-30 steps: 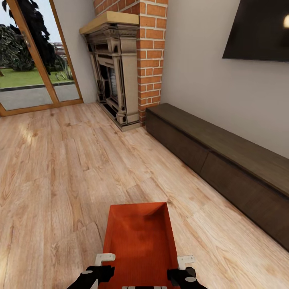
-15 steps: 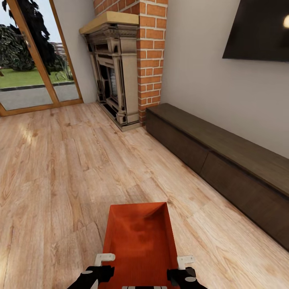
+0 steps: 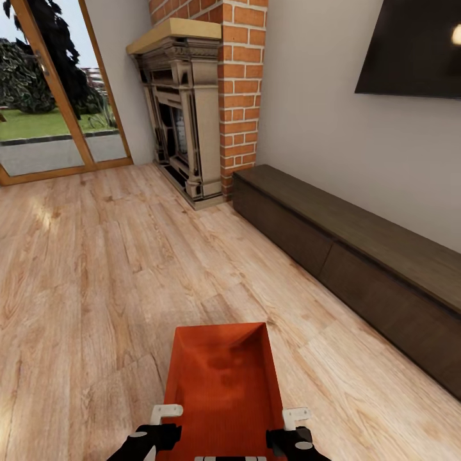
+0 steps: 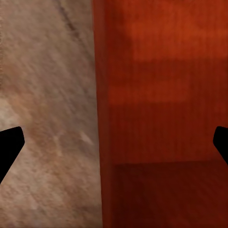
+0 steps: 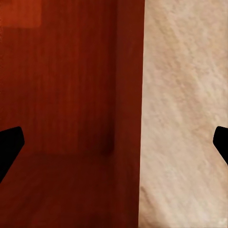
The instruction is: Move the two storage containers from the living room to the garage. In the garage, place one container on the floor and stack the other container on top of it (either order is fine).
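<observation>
My fingers straddle the bin [image 3: 224, 384]: the left gripper [image 4: 114, 142] has one side wall between its spread tips, the right gripper [image 5: 114, 142] the other, though I cannot tell whether either pinches. The bin sits near me over the wood floor [image 3: 83, 269], nothing inside. Fireplace [image 3: 186, 121] far, cabinet [image 3: 358, 256] right.

Storage container [image 3: 223, 384] sits at 6 o'clock; fireplace [image 3: 186, 115] at 12, cabinet [image 3: 358, 269] at 2, glass doors [image 3: 51, 96] at 10.
</observation>
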